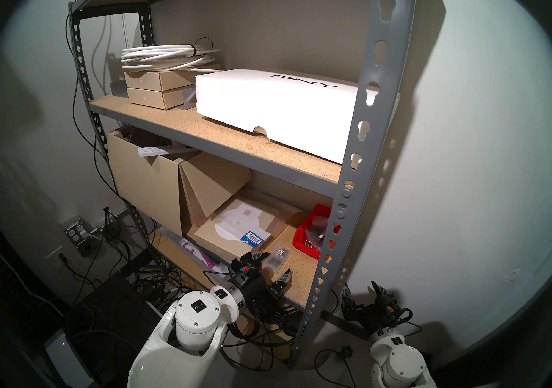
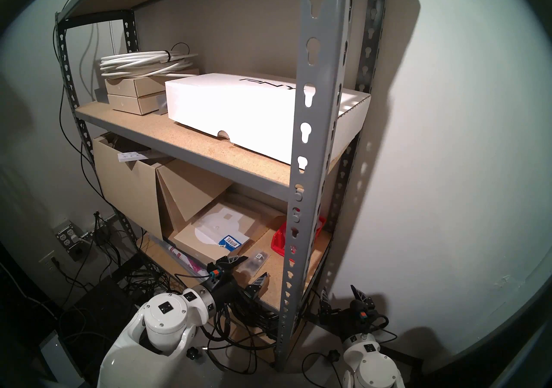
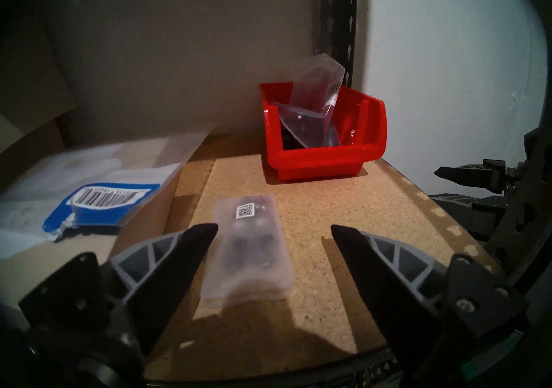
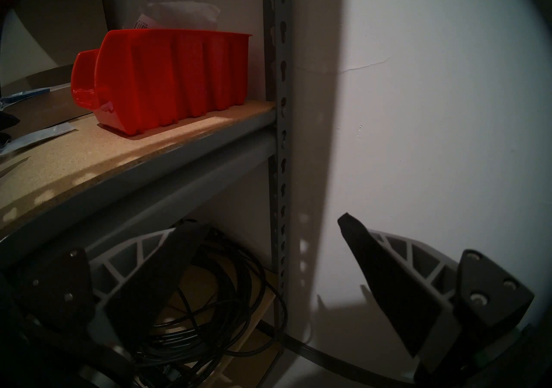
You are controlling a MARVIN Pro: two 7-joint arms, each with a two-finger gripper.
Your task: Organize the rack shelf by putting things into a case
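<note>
The red bin (image 1: 310,233) stands at the right end of the lower shelf board (image 1: 298,271) of the grey rack (image 1: 361,139). It also shows in the left wrist view (image 3: 316,157) and the right wrist view (image 4: 167,79). Clear bags (image 3: 313,109) stick out of it. One clear bag of black parts with a small white label (image 1: 277,257) (image 3: 248,250) lies flat on the board. My left gripper (image 1: 274,268) (image 3: 273,232) is open, its fingers either side of the bag's near end, not touching it. My right gripper (image 1: 360,288) (image 4: 268,226) is open and empty, outside the rack below shelf level.
A flat tan box (image 1: 236,229) with a blue-and-white barcode card (image 1: 252,237) lies left of the bag. Open cardboard boxes (image 1: 149,181) stand further left. The grey front upright (image 1: 328,253) stands between my right gripper and the bin. Black cables (image 4: 194,303) lie below the shelf.
</note>
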